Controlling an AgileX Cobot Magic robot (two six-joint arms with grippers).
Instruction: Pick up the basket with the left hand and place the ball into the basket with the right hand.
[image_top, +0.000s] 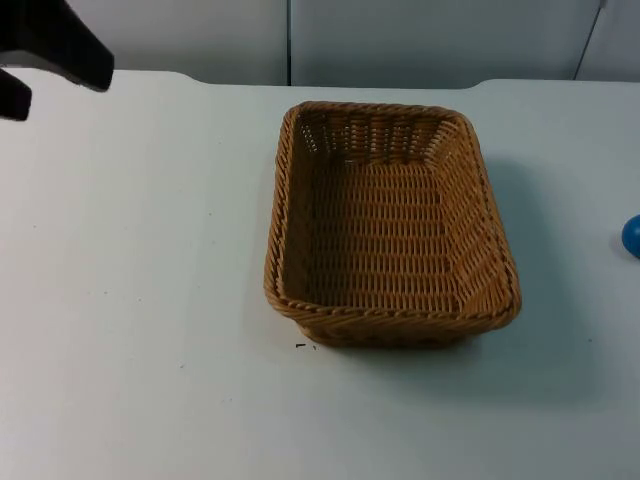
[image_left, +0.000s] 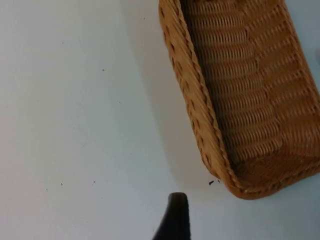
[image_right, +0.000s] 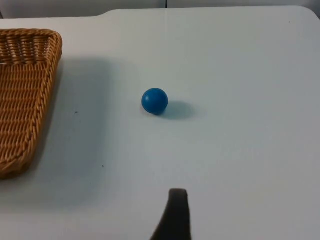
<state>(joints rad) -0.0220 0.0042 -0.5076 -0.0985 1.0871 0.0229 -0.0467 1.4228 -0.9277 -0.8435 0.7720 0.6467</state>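
Note:
An empty brown wicker basket (image_top: 390, 225) stands flat on the white table, near the middle. In the left wrist view one long wall of the basket (image_left: 240, 95) runs beside bare table. My left gripper (image_top: 40, 60) hovers high over the table's far left corner, well away from the basket. A small blue ball (image_top: 632, 235) rests at the top view's right edge, to the right of the basket. In the right wrist view the ball (image_right: 154, 101) lies ahead of my right gripper (image_right: 172, 215), about a basket's width from the basket's corner (image_right: 30, 90). Neither gripper touches anything.
The grey partition wall (image_top: 400, 40) closes the table's far side. Bare white table (image_top: 130, 300) spreads to the left of and in front of the basket. A tiny dark mark (image_top: 302, 346) sits by the basket's near left corner.

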